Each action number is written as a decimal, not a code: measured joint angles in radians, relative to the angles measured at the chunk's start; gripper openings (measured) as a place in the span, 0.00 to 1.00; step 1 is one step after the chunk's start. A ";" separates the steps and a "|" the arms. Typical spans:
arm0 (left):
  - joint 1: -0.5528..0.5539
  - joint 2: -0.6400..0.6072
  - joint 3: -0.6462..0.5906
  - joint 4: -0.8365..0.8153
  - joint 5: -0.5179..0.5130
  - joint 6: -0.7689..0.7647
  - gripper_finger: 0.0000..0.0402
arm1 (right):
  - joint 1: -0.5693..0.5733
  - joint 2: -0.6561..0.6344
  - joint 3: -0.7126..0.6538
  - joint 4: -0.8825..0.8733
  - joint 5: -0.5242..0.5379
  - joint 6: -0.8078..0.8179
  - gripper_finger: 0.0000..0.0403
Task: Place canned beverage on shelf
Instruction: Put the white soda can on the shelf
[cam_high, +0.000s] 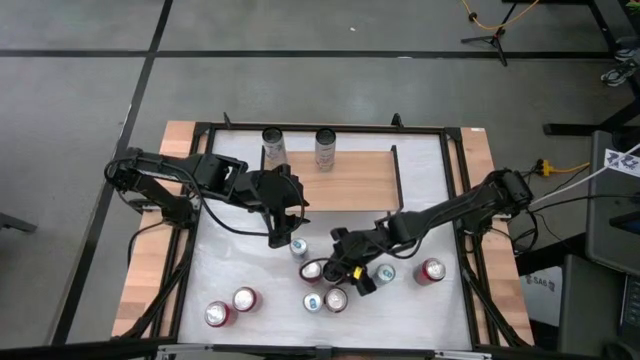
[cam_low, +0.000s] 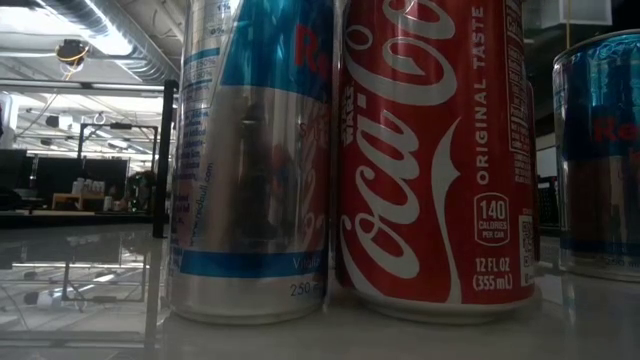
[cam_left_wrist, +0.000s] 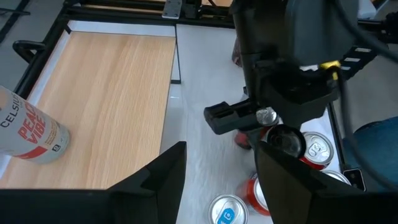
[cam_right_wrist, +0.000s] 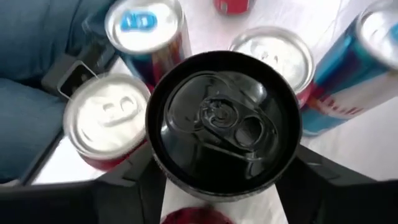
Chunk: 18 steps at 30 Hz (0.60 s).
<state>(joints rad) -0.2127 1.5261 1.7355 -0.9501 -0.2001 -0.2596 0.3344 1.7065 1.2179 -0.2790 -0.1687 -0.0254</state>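
Observation:
The shelf (cam_high: 350, 180), a light wood plank in a black frame, lies at the table's far middle with two cans (cam_high: 273, 146) (cam_high: 325, 148) standing on its far edge. One of them shows in the left wrist view (cam_left_wrist: 31, 134). My right gripper (cam_high: 338, 266) is among a cluster of cans at the near middle, shut on a black-topped can (cam_right_wrist: 224, 121). My left gripper (cam_high: 287, 232) is open and empty just near of the shelf, above a blue-topped can (cam_left_wrist: 227, 210). The low view shows no gripper. My right gripper pinches the black-topped can between its two fingers (cam_right_wrist: 134, 180), on opposite sides of the wall (cam_right_wrist: 163, 167) just below the rim. The can stands upright in the hold. Whether its base is on the table is hidden by the can itself.
Several more cans stand close around the held one (cam_right_wrist: 109, 118) (cam_right_wrist: 280, 53) (cam_right_wrist: 146, 25). Others stand at the near left (cam_high: 218, 314) (cam_high: 244, 298) and near right (cam_high: 431, 270). In the low view, a silver-blue can (cam_low: 250, 160) and a red cola can (cam_low: 430, 150) fill the foreground.

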 joint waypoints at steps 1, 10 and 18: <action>0.000 0.000 0.000 0.000 0.000 0.000 0.45 | 0.000 0.000 0.019 -0.020 0.000 0.000 0.55; 0.000 0.000 0.000 -0.004 -0.066 0.001 0.45 | -0.001 -0.002 0.236 -0.280 0.133 0.055 0.59; 0.008 -0.056 -0.001 -0.116 -0.159 0.004 0.45 | -0.003 -0.002 0.422 -0.397 0.330 0.056 0.60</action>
<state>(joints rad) -0.2049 1.4704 1.7344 -1.0657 -0.3594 -0.2560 0.3314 1.7042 1.6402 -0.6762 0.1612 0.0302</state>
